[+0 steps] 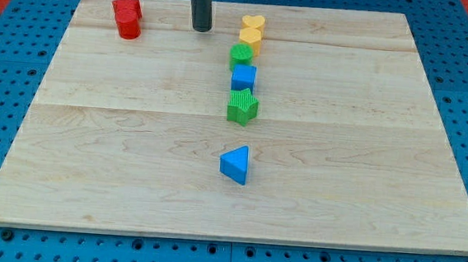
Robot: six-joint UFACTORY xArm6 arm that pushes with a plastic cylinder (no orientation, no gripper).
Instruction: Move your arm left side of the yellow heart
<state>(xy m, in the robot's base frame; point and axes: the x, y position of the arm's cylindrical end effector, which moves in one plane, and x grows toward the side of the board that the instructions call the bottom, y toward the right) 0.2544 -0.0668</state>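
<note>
Pale wooden board (132, 165) on a blue perforated table (7, 66), red at the top corners.

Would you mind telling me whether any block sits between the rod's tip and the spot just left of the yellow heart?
Nothing visible does. My tip is already at the view's left of the yellow heart, with only bare board between them. The yellow block touching the heart lies below it, out of that path.

My tip (201, 28) rests near the tabletop's (115, 172) top edge, to the view's left of the yellow heart (253, 26), apart from it.
</note>
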